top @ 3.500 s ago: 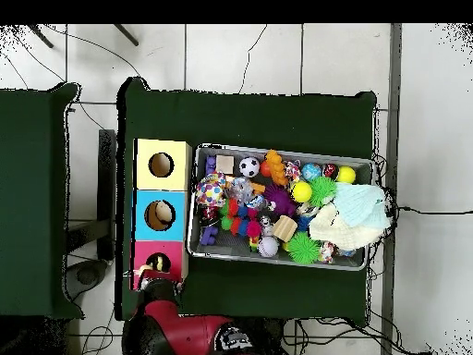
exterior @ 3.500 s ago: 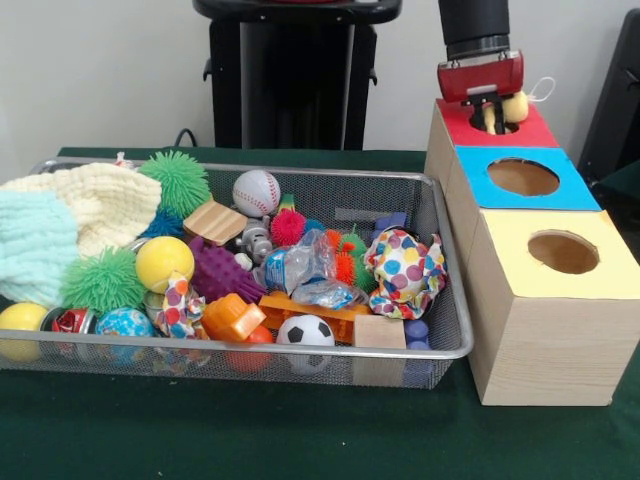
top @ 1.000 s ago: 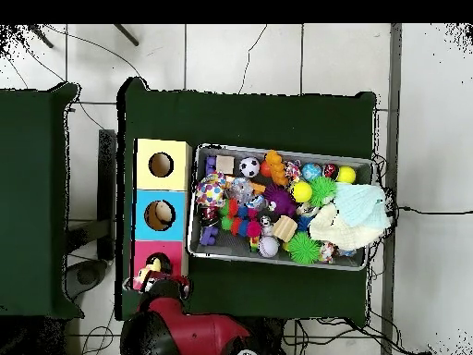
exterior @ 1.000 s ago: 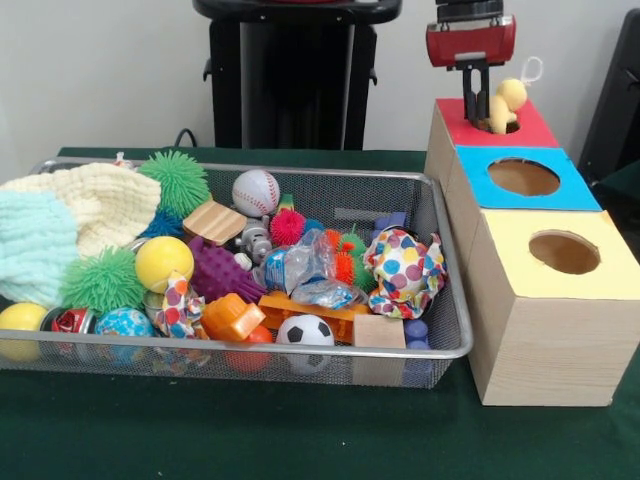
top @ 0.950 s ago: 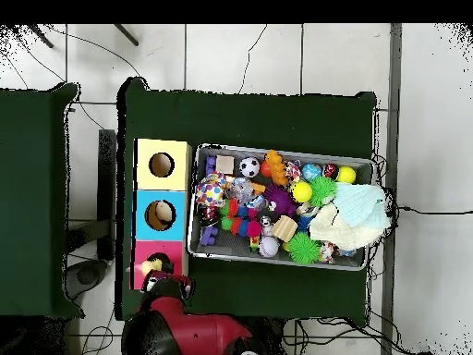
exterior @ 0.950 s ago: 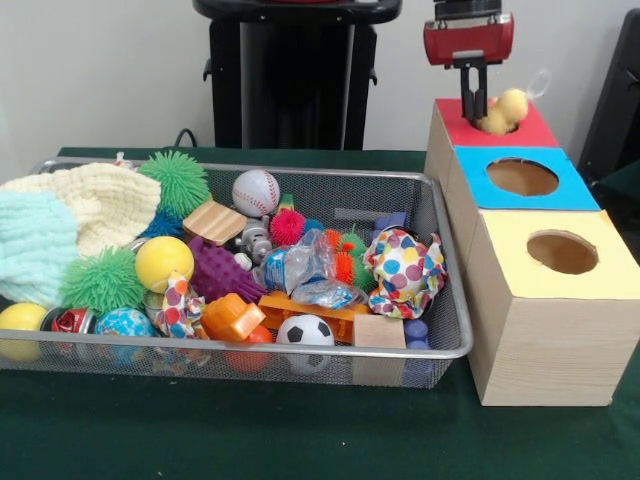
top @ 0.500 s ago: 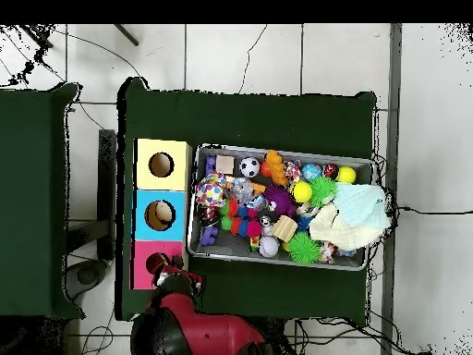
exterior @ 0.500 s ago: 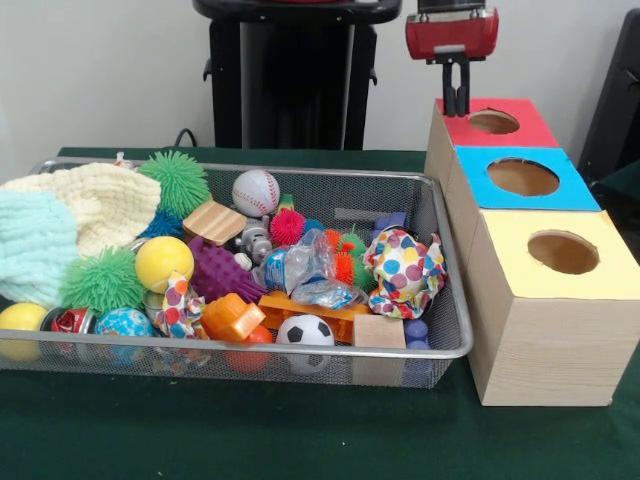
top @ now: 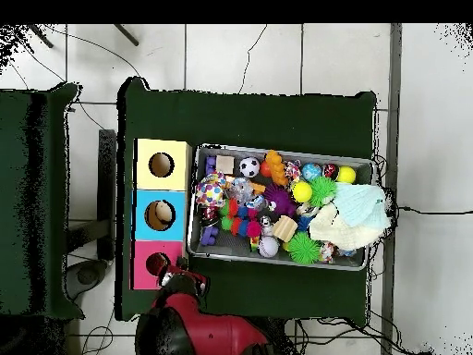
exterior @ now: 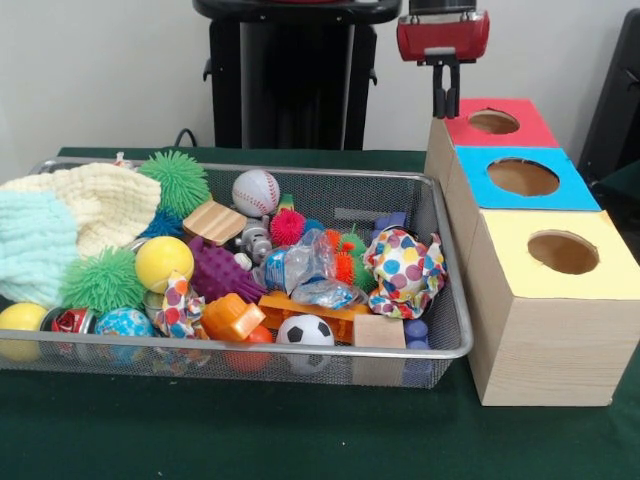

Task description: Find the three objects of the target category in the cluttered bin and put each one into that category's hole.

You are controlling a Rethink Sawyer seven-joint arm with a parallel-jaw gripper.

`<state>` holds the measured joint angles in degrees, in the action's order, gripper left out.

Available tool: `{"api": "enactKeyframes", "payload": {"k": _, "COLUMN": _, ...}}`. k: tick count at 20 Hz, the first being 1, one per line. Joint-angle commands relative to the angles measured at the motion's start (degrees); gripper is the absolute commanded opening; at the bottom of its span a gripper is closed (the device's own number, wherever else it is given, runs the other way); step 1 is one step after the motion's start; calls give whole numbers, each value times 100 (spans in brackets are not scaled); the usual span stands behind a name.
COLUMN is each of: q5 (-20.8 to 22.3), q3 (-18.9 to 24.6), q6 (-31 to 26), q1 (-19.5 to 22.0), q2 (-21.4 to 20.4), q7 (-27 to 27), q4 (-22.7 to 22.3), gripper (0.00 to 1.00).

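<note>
My gripper (exterior: pixel 444 100) hangs shut and empty just left of the red-topped box's hole (exterior: pixel 493 122), above the gap between the box and the bin; the overhead view puts the gripper (top: pixel 175 275) beside that red box (top: pixel 146 273). No toy shows in or on the red hole. The wire mesh bin (exterior: pixel 446 243) holds a jumble: a baseball (exterior: pixel 256 192), a soccer ball (exterior: pixel 305 331), a yellow ball (exterior: pixel 164 262), green spiky balls (exterior: pixel 180 180), a purple spiky toy (exterior: pixel 220 270), a polka-dot cloth (exterior: pixel 405 272) and wooden blocks (exterior: pixel 214 221).
A blue-topped box (exterior: pixel 495 150) and a yellow-topped box (exterior: pixel 520 225) stand in a row with the red one, right of the bin. A tan object shows inside the blue hole (top: pixel 163 214). Cream and mint blankets (exterior: pixel 95 205) fill the bin's left end.
The gripper held a yellow plush toy at the red hole, let it fall into the hole, then moved left and up, away from the box.
</note>
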<state>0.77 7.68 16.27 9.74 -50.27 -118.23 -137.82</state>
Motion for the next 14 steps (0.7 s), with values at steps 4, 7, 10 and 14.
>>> {"api": "enactKeyframes", "payload": {"k": 4, "q5": 210, "q3": -161, "q6": -41, "q1": 84, "q2": 449, "q7": -532, "q4": 531, "gripper": 0}}
{"api": "enactKeyframes", "payload": {"k": 7, "q5": 144, "q3": -121, "q6": -478, "q1": 148, "q2": 292, "q7": -436, "q4": 585, "gripper": 0}}
{"api": "enactKeyframes", "payload": {"k": 10, "q5": 291, "q3": 79, "q6": -582, "q1": 388, "q2": 257, "q7": -403, "q4": 591, "gripper": 0}}
{"api": "enactKeyframes", "payload": {"k": 14, "q5": 257, "q3": -59, "q6": -587, "q1": 352, "q2": 155, "q7": -433, "q4": 545, "gripper": 0}}
